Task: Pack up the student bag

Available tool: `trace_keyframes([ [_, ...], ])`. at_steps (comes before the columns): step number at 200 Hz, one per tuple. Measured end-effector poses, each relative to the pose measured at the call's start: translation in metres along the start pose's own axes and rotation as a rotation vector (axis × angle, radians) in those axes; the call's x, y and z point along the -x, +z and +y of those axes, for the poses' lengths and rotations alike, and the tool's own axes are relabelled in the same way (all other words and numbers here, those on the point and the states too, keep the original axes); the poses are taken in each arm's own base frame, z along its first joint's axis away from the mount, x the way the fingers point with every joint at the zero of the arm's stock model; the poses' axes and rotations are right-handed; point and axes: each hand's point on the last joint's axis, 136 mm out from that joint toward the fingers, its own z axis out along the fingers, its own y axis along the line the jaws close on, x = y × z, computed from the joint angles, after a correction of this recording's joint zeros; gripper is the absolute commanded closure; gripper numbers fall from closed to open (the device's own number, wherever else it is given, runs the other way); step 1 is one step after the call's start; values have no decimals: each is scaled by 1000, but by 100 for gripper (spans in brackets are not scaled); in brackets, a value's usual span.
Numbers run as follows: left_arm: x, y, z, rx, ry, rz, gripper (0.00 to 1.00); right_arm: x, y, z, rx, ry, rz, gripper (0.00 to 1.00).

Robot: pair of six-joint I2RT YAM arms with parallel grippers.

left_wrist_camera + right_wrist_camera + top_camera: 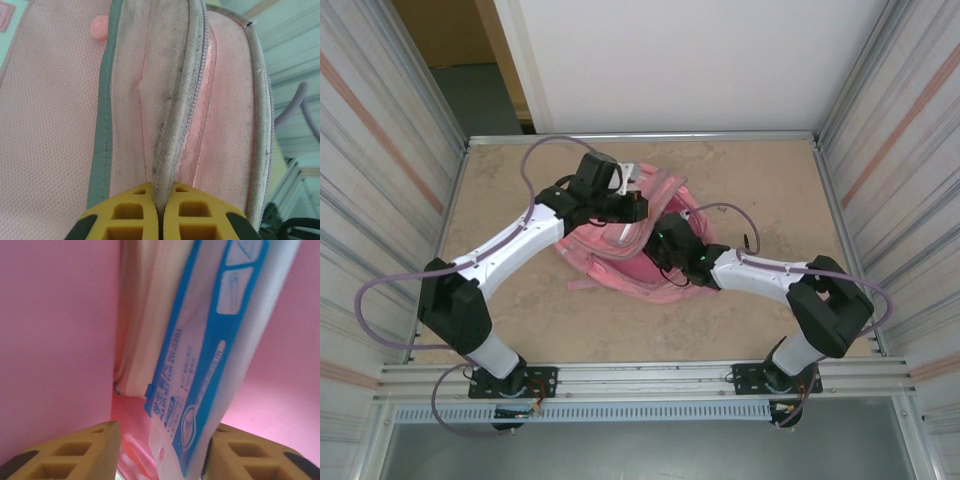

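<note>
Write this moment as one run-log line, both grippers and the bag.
left gripper: shut on zipper edge of soft pink fabric backpack | right gripper: open, inside backpack | flat blue-and-white ruler packet: between right jaws

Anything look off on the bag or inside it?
On the student bag, the white trim by the zipper is smudged with dark grime. Inside, the blue-and-white packet leans tilted. Nothing torn or spilled.

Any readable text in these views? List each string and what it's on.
"RULER SET FOR STUDENT" (first letter at the edge, likely reading): printed along the blue-and-white package inside the student bag, right wrist view.
Larger non-Latin characters beside that line: too blurred to read.
Small print and boxed icons on the same package: too small to read.
Bag fabric in the left wrist and top views: no text readable.
</note>
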Motion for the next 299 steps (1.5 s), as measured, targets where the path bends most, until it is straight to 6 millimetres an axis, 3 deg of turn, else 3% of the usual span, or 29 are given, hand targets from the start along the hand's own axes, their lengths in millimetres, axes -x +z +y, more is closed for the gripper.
trace_keyframes([
  [45,2,0,4,-37,-65,-9,100,-5,-1,-15,-19,4,70,49],
  [92,0,1,5,-51,-78,-2,100,-13,-29,-24,-74,-110,168,47],
  [133,2,-1,6,-66,-85,1,100,5,-46,-22,-98,-240,136,54],
  [166,1,-1,4,-80,-85,9,100,31,-31,-44,-145,-219,102,53],
  [191,0,-1,2,-90,-86,15,100,22,-6,-64,-185,-210,149,55],
  [214,-1,-1,1,-100,-86,22,100,13,16,-78,-208,-211,187,69],
  [231,-2,0,1,-103,-88,27,100,9,29,-70,-194,-242,201,76],
  [258,-5,4,2,-119,-102,54,100,-6,44,-32,-111,-321,215,83],
  [299,5,4,15,-107,-132,42,100,-8,62,-2,-41,-355,208,86],
])
